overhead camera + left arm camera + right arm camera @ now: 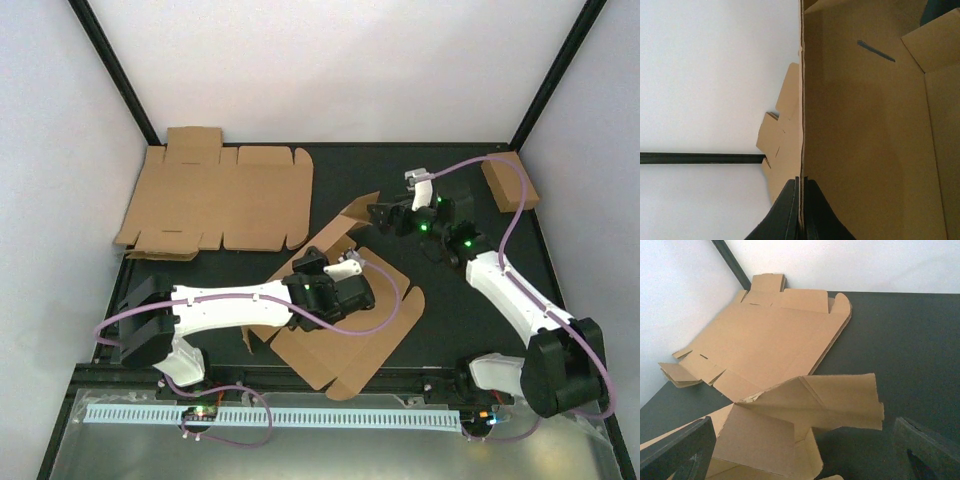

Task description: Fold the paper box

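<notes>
Nearest me, the left gripper [800, 184] is clamped on the thin top edge of one upright wall of the box [345, 335], which lies half formed in the middle of the table [400, 170], between the two arms. That pinch is narrow and sits right at the rim, so I judge that a pull at an angle could let the wall slip out, or could crease the cardboard away from its score line. Just beyond it the right gripper [385, 215] hangs with its jaws spread wide and holds nothing, facing the raised flap [840, 402] on the box's far side. That flap is bent and ragged along its edge; if I push it in off line, I expect it to buckle or miss its slot, and the whole box may slide, since only one wall is held. Well beyond, at the far left, lie the flat blanks [215, 195], and at the far right a small box [508, 182]. I can read no brand, label or writing on any cardboard here.
</notes>
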